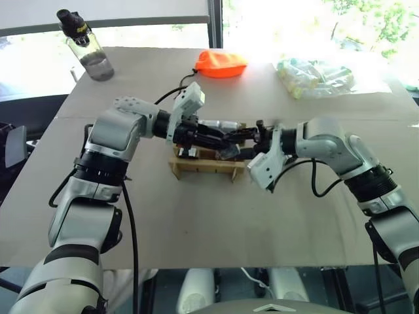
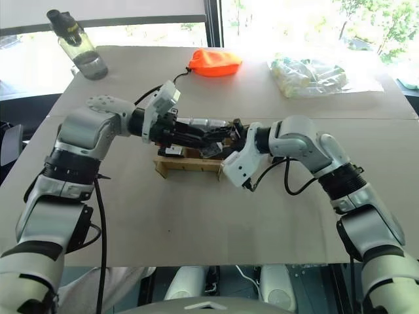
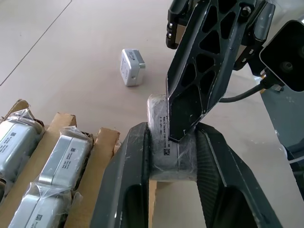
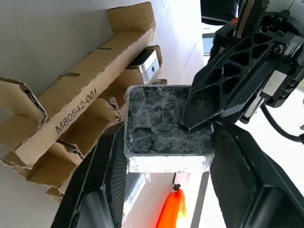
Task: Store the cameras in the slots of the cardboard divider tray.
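One plastic-wrapped camera [image 3: 159, 123] with a dark face [image 4: 152, 118] hangs just above the cardboard divider tray [image 1: 203, 168]. Both grippers are shut on it. My left gripper [image 3: 172, 142] clamps it from the left side, and my right gripper [image 4: 168, 137] clamps it from the right, so the two meet over the tray's right part [image 1: 232, 142]. Several wrapped cameras [image 3: 66, 156] sit in the tray's slots. Another camera [image 3: 132, 67] lies loose on the table beyond the tray.
At the table's far left corner stands a water bottle [image 1: 88, 46]. An orange pouch [image 1: 221, 63] lies at the far middle, and a clear bag of pale items [image 1: 314, 75] at the far right. Bare tabletop stretches in front of the tray.
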`<control>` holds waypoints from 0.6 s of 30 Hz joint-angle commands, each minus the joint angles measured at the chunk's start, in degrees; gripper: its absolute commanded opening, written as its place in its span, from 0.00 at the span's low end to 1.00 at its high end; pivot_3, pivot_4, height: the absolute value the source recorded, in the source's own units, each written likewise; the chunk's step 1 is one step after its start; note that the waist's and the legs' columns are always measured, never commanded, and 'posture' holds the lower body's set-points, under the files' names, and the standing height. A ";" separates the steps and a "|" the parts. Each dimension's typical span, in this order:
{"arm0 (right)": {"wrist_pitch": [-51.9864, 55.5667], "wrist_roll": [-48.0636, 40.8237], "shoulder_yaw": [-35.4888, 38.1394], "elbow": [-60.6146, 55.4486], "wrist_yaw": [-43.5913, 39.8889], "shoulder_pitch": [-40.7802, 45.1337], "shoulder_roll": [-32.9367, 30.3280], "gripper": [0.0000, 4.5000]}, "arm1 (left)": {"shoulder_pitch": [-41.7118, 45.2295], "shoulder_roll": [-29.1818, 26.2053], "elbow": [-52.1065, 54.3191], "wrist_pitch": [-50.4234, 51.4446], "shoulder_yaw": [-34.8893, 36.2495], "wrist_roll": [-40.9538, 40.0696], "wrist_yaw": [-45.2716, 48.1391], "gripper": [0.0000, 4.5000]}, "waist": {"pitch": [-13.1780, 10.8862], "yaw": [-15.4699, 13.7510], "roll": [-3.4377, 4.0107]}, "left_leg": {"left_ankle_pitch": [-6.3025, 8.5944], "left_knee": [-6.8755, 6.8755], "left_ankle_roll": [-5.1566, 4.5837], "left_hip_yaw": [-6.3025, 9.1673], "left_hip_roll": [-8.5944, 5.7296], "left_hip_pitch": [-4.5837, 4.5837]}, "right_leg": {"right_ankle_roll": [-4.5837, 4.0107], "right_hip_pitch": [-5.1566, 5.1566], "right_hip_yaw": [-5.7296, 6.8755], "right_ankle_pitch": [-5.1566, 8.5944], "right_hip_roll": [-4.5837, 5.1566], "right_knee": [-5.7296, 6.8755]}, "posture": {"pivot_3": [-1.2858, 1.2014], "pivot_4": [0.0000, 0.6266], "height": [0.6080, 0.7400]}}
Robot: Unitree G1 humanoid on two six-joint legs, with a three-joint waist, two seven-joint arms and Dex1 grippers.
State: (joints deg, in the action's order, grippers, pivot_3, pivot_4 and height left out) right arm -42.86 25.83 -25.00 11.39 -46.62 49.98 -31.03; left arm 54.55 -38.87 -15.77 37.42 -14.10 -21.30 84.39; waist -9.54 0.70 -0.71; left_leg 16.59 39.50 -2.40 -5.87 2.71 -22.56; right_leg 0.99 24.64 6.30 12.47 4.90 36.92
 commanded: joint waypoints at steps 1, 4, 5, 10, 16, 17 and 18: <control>0.45 0.19 1.46 -1.34 1.44 2.09 -0.35 0.71 | 0.69 -0.40 1.89 -0.21 -1.72 1.06 2.31 0.16 | 0.00 -0.01 0.00 | 0.00 0.00 0.00 0.00 0.00 0.00 | 0.00 0.00 0.00 0.00 0.00 0.00 | 0.52 0.24 0.89; 0.33 -0.22 1.82 -1.41 2.28 1.82 -0.18 0.99 | 0.97 -0.06 1.33 -1.04 -1.82 1.71 2.49 0.16 | 0.00 -0.01 0.00 | 0.00 0.01 0.00 0.00 0.00 0.00 | 0.00 0.00 0.00 0.00 0.00 0.01 | 0.52 0.24 0.89; 0.50 -0.47 1.93 -1.54 2.45 1.68 -0.13 0.99 | 1.12 -0.05 0.98 -1.56 -1.80 1.96 2.60 0.16 | 0.00 0.00 0.00 | 0.00 0.02 0.00 0.00 0.00 0.00 | 0.00 0.00 0.00 0.00 0.00 0.01 | 0.52 0.24 0.89; 5.15 -8.73 4.03 -6.75 -0.93 -2.72 -2.29 0.99 | 4.39 0.41 -4.41 -7.24 0.58 2.80 2.85 0.16 | 0.00 -0.14 0.00 | 0.00 0.02 0.00 0.03 0.00 -0.01 | 0.00 0.00 0.03 0.00 0.00 0.01 | 0.52 0.24 0.89; 28.00 -28.02 8.69 -23.47 -6.75 -17.74 -5.87 0.99 | 7.89 -0.06 -9.97 -9.32 2.66 2.55 4.73 0.16 | 0.01 -0.43 -0.02 | 0.00 0.02 0.00 0.16 -0.02 -0.16 | 0.00 -0.02 0.17 0.00 0.01 -0.07 | 0.52 0.24 0.89; 33.63 -32.06 9.93 -27.04 -5.78 -20.98 -5.44 0.99 | 7.96 -0.27 -10.64 -10.97 2.91 3.09 4.79 0.16 | 0.01 -0.41 -0.01 | 0.00 0.03 0.00 0.18 -0.02 -0.16 | 0.00 -0.02 0.19 0.00 0.01 -0.07 | 0.52 0.24 0.89; 38.45 -35.46 11.00 -29.97 -4.59 -23.92 -4.95 0.99 | 7.80 -0.52 -11.21 -12.85 2.92 3.94 4.69 0.16 | 0.02 -0.44 -0.03 | 0.00 0.02 0.00 0.18 -0.02 -0.16 | 0.00 -0.02 0.19 0.00 0.01 -0.07 | 0.52 0.24 0.89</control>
State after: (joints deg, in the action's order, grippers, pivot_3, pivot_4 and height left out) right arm -12.17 -2.51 -16.96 -12.05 -52.67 27.91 -36.47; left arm 61.02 -38.66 -26.56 27.33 -13.23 -17.97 88.55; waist -9.53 0.26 -0.74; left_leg 16.59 39.53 -2.40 -5.64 2.70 -22.71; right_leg 0.99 24.61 6.52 12.47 4.91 36.87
